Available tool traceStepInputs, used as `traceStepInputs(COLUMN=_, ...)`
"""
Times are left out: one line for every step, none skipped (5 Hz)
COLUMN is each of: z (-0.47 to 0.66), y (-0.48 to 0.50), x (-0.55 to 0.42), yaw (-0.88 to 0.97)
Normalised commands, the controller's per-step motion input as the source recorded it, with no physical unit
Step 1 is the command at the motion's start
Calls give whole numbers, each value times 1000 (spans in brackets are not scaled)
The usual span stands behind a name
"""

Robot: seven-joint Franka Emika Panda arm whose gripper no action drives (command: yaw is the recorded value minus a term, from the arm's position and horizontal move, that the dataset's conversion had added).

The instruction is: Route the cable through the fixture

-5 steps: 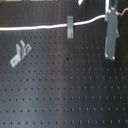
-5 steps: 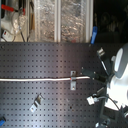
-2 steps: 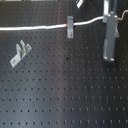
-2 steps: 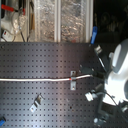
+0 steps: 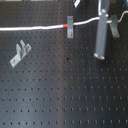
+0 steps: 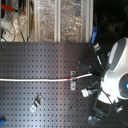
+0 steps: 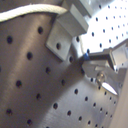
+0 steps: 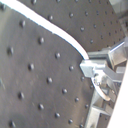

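Holding the cable (image 5: 35, 27) pinched, gripper (image 5: 100, 54) has drawn it taut through the middle clip; left clip (image 5: 19, 53) unthreaded.

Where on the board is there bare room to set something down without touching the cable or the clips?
The pegboard is bare across the whole near half in the first exterior view, below the spare clip. It is crowded along the cable, at the clip it runs through by the red band, and around the gripper.
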Motion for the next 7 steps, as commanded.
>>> traceStepInputs(z=11, y=0, x=0, yaw=0)
traceStepInputs(z=131, y=-216, x=-99, yaw=-723)
traceStepInputs(z=104, y=-314, x=-221, yaw=-357)
traceStepInputs(z=45, y=-254, x=-202, yaw=-306)
traceStepInputs(z=-46, y=-3, x=-117, yaw=-266)
traceStepInputs(z=-809, y=-7, x=-203, yaw=0)
traceStepInputs(z=-318, y=34, x=-553, yaw=380)
